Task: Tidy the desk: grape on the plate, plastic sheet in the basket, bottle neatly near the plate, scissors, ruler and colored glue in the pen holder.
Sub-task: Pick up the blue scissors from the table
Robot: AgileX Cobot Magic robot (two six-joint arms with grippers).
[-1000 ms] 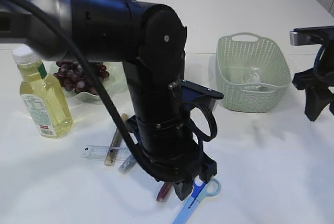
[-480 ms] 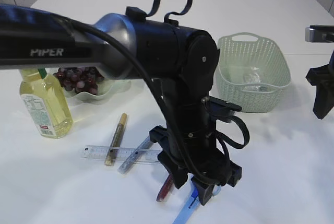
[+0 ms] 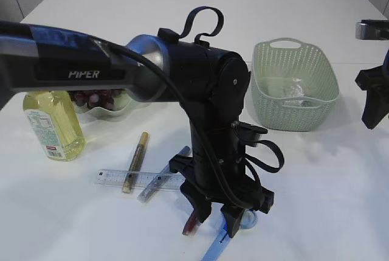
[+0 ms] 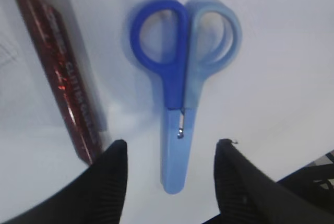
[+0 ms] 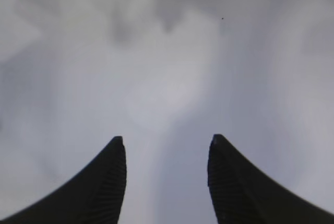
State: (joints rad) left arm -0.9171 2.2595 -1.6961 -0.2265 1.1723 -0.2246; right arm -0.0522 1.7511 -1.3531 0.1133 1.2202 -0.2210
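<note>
Two containers are showing: the green basket [image 3: 295,87] at upper right is holding a clear plastic sheet [image 3: 296,93], and the plate [image 3: 112,107] at left is holding grapes [image 3: 91,97]. Both the left gripper [image 4: 170,153] and the right gripper [image 5: 166,145] are standing open and empty, the left one straddling the blue scissors [image 4: 180,85] at lower centre

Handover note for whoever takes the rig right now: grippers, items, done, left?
Left gripper: open, straddling the scissors, not gripping.
Right gripper: open, empty.
Done: grapes on plate; plastic sheet in basket; bottle beside plate.
Left: scissors, ruler and three glue pens, gold, silver, red, all on table. No pen holder in view.
</note>
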